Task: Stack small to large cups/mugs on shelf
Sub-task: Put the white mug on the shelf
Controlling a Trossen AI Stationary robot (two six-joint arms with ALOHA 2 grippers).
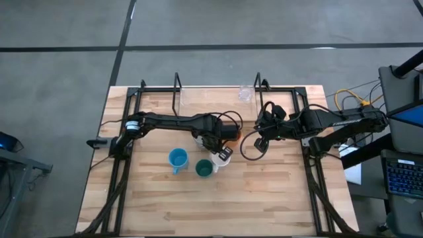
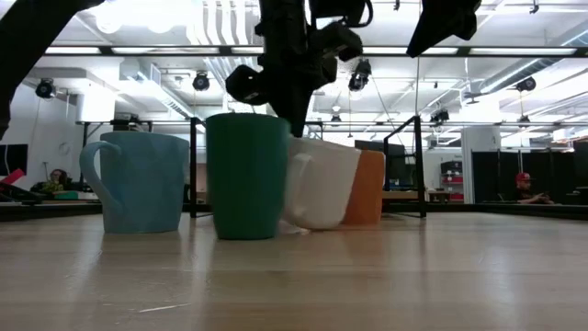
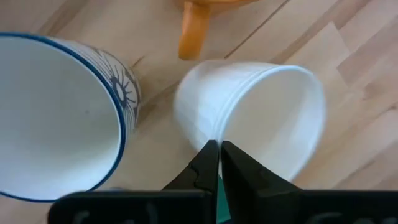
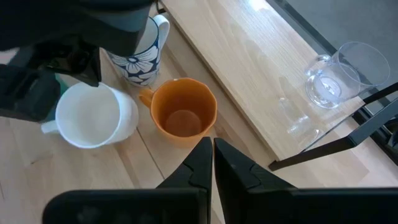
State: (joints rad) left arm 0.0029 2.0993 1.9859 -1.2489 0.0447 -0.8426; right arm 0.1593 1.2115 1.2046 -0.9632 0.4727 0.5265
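Near the middle of the surface (image 1: 218,205), the left pincer (image 3: 219,163) grasps the white cup (image 3: 255,112) by its rim, one finger inside and one outside the wall. The cup leans over in the low view, its base partly off the wood, so the grip looks like a lift or a set-down under way; which one cannot be told. Pinching the rim makes sense because the cup is hemmed in: the orange cup (image 4: 182,116) stands just beside it on one side, the flower-patterned mug (image 4: 140,59) on another, and the teal-green cup (image 2: 246,175) and light blue mug (image 2: 138,181) a little farther toward the front edge. A side grasp would have little room.

The right pincer (image 4: 208,163) hovers to the right of the orange cup with its fingers clenched together on nothing, probably waiting.

The shelf (image 4: 249,68) runs along the back of the surface, well apart from the held cup, and carries only the clear glass (image 4: 339,78) near its right end. Judged from this, the stacking has barely begun, and the white cup has the orange cup and the flower-patterned mug between it and the plank.
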